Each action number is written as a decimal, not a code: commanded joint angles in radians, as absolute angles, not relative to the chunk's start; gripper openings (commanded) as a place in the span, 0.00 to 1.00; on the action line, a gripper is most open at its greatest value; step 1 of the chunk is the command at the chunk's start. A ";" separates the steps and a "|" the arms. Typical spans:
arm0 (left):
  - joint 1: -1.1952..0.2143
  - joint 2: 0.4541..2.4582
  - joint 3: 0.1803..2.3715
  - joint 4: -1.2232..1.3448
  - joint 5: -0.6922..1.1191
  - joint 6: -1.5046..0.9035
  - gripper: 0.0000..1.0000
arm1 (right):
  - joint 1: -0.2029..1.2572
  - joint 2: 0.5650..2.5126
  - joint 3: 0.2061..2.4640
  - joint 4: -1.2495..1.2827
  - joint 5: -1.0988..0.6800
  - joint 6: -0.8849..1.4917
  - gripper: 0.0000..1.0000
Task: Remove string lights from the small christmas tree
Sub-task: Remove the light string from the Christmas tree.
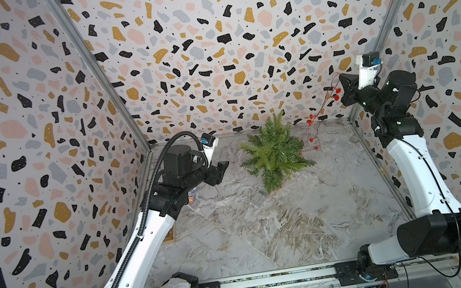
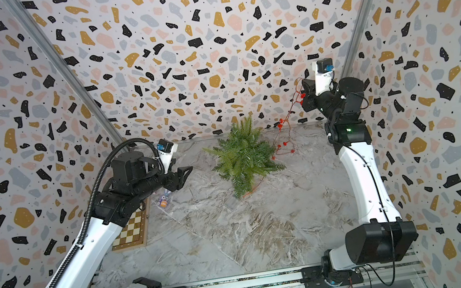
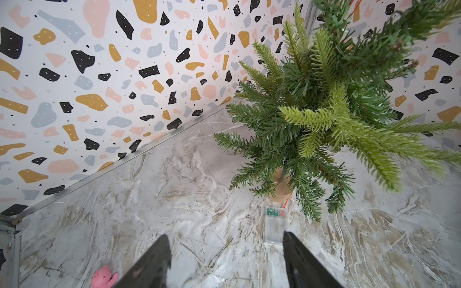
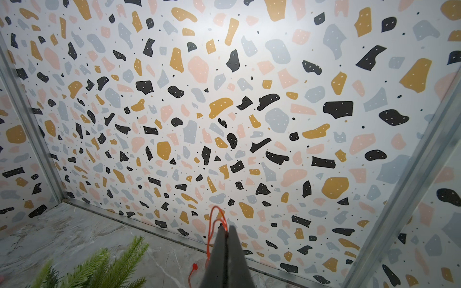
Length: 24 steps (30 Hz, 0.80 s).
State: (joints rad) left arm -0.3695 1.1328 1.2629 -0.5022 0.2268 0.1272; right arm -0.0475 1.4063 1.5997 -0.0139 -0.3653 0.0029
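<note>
String lights [image 1: 309, 121] pinched at the upper end between the fully closed fingers of the right gripper [image 4: 227, 230], raised high near the back wall [image 1: 224, 44]. Red-orange wire looping just past the fingertips, then hanging from there, red beads along it, down to the marble tabletop [image 1: 264, 222] just beside the small christmas tree [image 1: 274, 150]. Tree standing on its wooden base [image 3: 282, 189], below that gripper and well apart from it. Left gripper [image 3: 225, 239] partly open, gripping nothing, hovering above the marble, aimed at the tree. Clear rectangular box [image 3: 275, 224] of the lights lying flat just ahead of its fingertips, just beside the base. Pink toy [image 3: 102, 276] low beside one finger.
</note>
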 commanded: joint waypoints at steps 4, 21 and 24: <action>-0.365 1.110 1.254 -0.491 0.235 0.127 0.70 | -0.054 1.300 1.507 0.005 -0.302 -0.015 0.03; -0.363 1.103 1.262 -0.504 0.265 0.123 0.71 | -0.101 1.095 1.292 -0.064 -0.192 -0.002 0.03; -0.362 1.098 1.251 -0.500 0.287 0.105 0.70 | -0.100 1.067 1.295 -0.093 -0.192 0.000 0.03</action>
State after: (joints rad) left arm -0.3672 1.1217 1.2629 -0.5137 0.2523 0.1230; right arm -0.0975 1.1160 1.2797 -0.0784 -0.2073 -0.0048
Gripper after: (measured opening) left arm 0.705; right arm 0.041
